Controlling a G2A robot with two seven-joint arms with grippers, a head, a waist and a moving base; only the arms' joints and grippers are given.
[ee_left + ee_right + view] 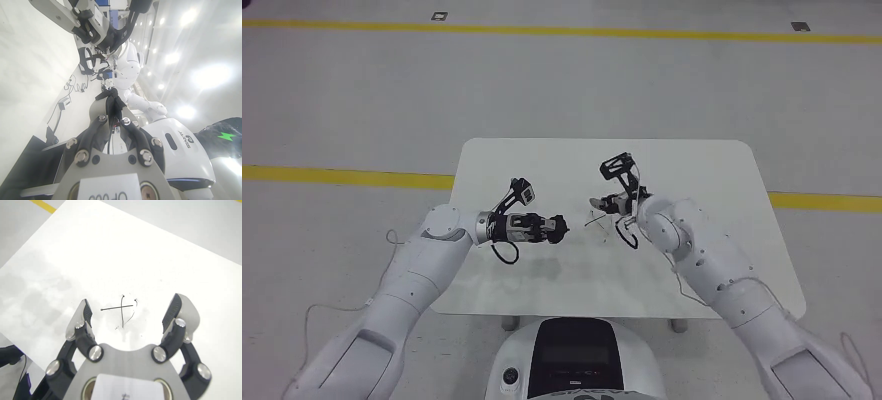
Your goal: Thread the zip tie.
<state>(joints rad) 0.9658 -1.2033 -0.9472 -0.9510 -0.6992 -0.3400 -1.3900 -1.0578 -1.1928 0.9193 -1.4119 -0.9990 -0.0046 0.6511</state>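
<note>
Three thin black zip ties lie loose on the white table (56, 256): one straight zip tie (117, 307) is crossed by a second (122, 313), and a curved third (132, 315) lies beside them. My right gripper (130, 300) hovers open directly above them, with nothing between its fingers. From the top they are faint lines (592, 222) just under that gripper (600, 203). My left gripper (558, 228) is held above the table a short way from the right one. Its pads (113, 98) are shut on a thin black strip (110, 136), apparently another zip tie, that runs back toward the palm.
The table (712, 180) has bare surface on all sides of the ties. Grey floor with yellow lines (342, 177) surrounds it. The right arm's wrist (105, 37) stands close ahead of the left gripper.
</note>
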